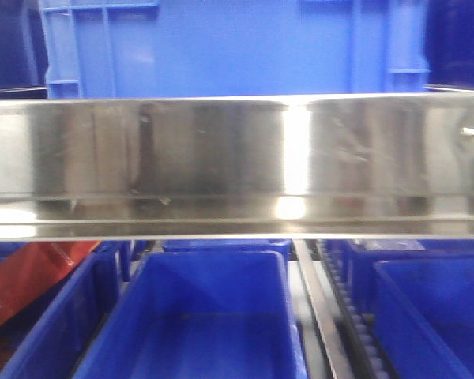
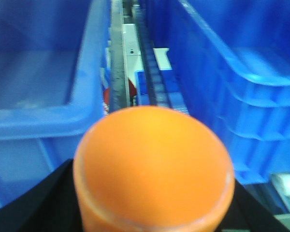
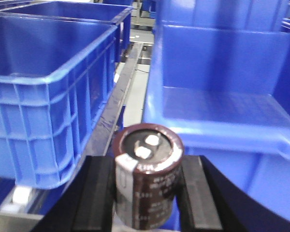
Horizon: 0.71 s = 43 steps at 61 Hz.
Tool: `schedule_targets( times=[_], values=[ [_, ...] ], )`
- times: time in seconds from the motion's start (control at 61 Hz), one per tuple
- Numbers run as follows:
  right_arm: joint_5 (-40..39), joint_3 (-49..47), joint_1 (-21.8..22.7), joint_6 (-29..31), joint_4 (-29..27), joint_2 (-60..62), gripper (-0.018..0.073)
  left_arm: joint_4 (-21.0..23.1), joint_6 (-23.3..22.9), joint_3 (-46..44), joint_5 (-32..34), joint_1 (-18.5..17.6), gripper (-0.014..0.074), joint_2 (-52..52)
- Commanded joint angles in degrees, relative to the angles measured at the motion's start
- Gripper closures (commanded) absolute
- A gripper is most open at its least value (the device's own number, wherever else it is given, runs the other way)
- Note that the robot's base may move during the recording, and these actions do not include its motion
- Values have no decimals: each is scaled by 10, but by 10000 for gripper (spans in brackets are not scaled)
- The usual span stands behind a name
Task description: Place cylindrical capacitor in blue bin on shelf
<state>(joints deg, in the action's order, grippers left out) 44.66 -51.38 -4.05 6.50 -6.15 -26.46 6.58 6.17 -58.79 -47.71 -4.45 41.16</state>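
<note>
The cylindrical capacitor (image 3: 147, 179) stands upright between the black fingers (image 3: 94, 198) of my right gripper (image 3: 147, 195), which is shut on its dark brown sleeve. A pale stripe and two silvery terminals show on it. Just ahead and to the right of it is an open-fronted blue bin (image 3: 217, 111). The shelf's mirror-like steel rail (image 1: 237, 166) crosses the front view, with blue bins (image 1: 213, 316) below it. My left gripper (image 2: 152, 198) is shut on an orange cylinder (image 2: 152, 164) that fills the lower part of its view.
A tall ribbed blue crate (image 3: 48, 96) stands left of the capacitor, across a roller track (image 3: 121, 96). Another blue crate (image 1: 237, 47) sits on the tier above the rail. A red shape (image 1: 31, 284) shows at lower left. Blue bins (image 2: 241, 82) flank the left gripper.
</note>
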Motion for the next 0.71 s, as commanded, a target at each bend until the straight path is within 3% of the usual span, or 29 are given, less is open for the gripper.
schedule_targets(
  times=[0.0,0.689],
  values=[
    [-14,-4,1,5,0,2,691,4,2,-1,12,-2,707,-1],
    [-14,-4,1,5,0,2,691,-5,2,-1,12,-11,707,-1]
  ],
)
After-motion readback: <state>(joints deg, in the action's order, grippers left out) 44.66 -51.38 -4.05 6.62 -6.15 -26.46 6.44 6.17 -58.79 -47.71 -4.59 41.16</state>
